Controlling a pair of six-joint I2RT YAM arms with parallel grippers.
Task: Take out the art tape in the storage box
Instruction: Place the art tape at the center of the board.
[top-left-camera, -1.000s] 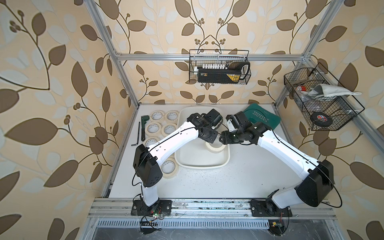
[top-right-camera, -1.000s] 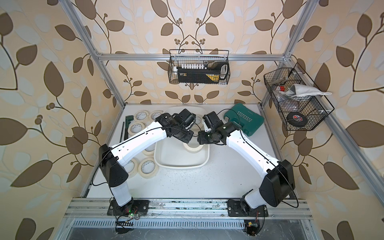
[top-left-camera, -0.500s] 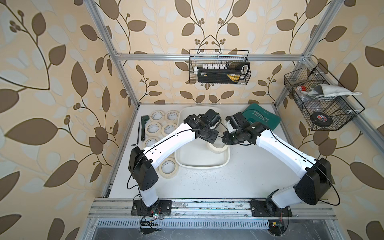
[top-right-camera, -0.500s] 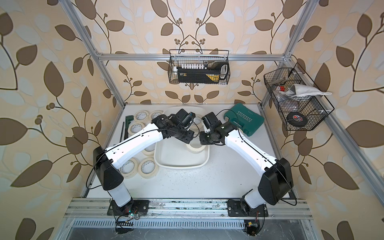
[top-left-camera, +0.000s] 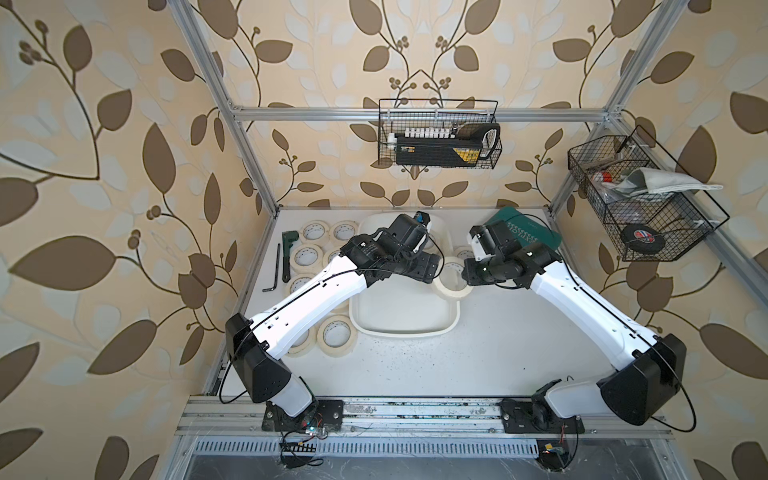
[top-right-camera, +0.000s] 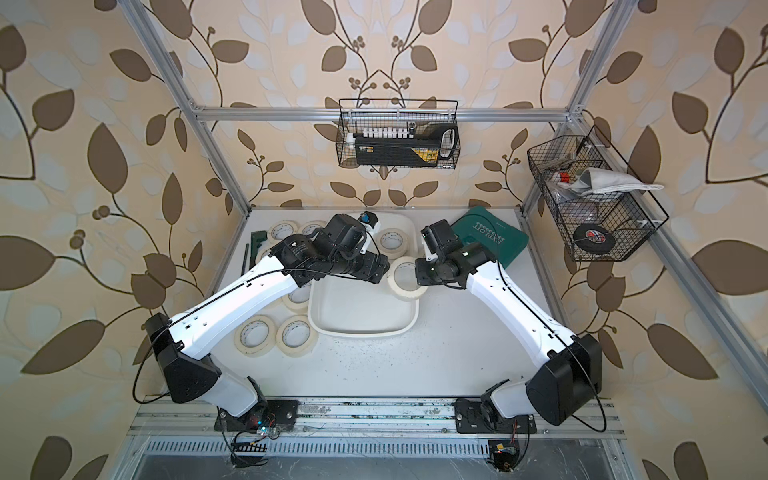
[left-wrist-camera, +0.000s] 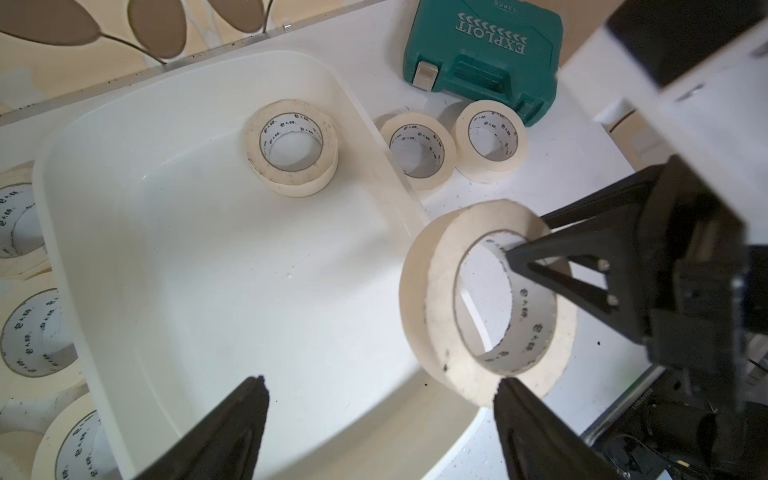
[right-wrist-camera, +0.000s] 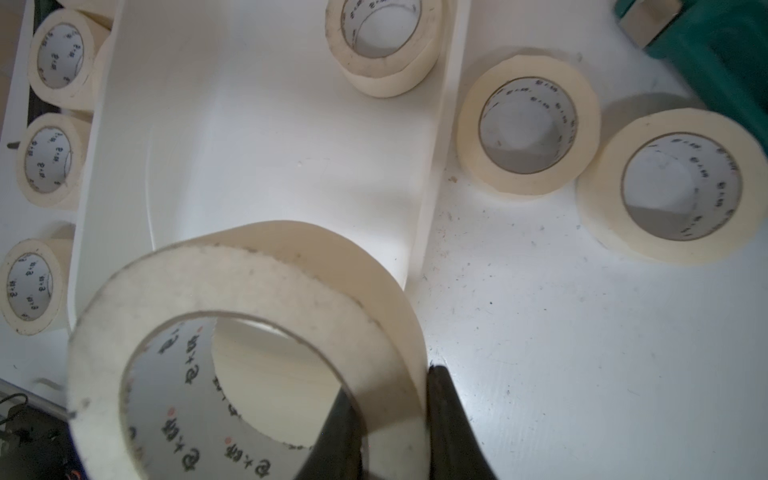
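Between the fingers of the right end effector sits the wall of one art tape roll, one finger inside the core and one outside, clamped on it and holding it tilted above the storage box rim. Just beside that roll, the left end effector hangs with its fingers wide apart, gripping nothing. This looks like the carry-out step: the next move calls for swinging the roll outward, away from the left end effector, and lowering it onto the surface. Two loose rolls and the teal case crowd the far side beyond the right end effector; bare room lies nearer its arm's base. Ahead of the left end effector, another roll lies in the box's far corner, close to the wall.
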